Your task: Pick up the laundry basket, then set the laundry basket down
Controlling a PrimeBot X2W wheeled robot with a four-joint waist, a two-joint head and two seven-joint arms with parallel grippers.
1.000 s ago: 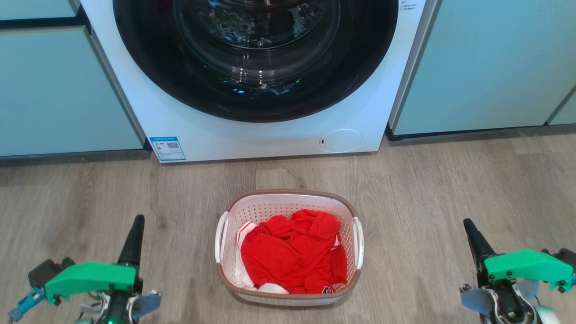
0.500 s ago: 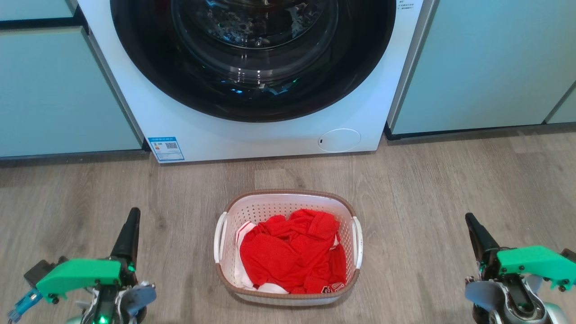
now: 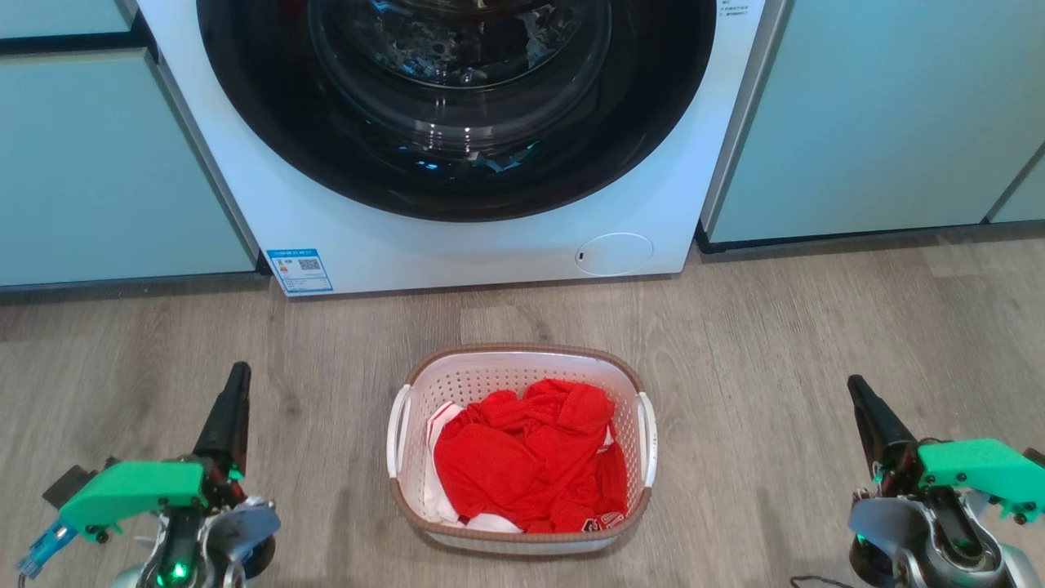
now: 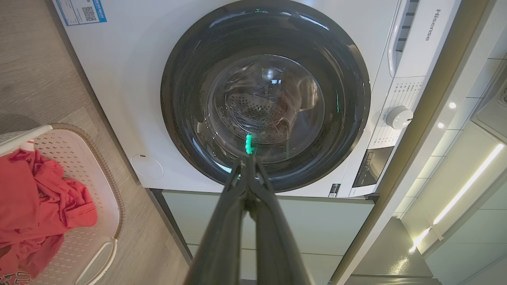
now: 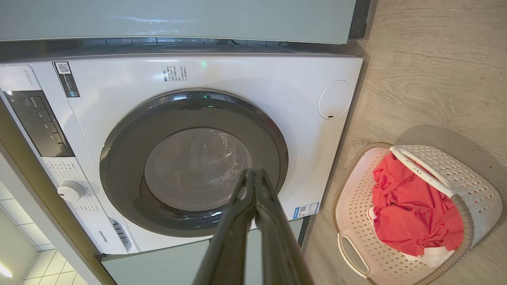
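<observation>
The laundry basket, white and perforated with a brown rim band and two white side handles, sits on the wood floor in front of the washing machine and holds red clothing. It also lies at the left edge of the left wrist view and at the lower right of the right wrist view. My left gripper is shut and empty, well to the basket's left. My right gripper is shut and empty, well to its right. In both wrist views the fingertips meet, pointing at the washer.
A white front-loading washing machine with a dark round door stands just behind the basket, between pale green cabinets. Wood floor stretches between both arms and the basket.
The left gripper has shifted slightly left and farther forward. The right gripper tip has risen a little in the view. Both stay shut. The basket has not moved.
</observation>
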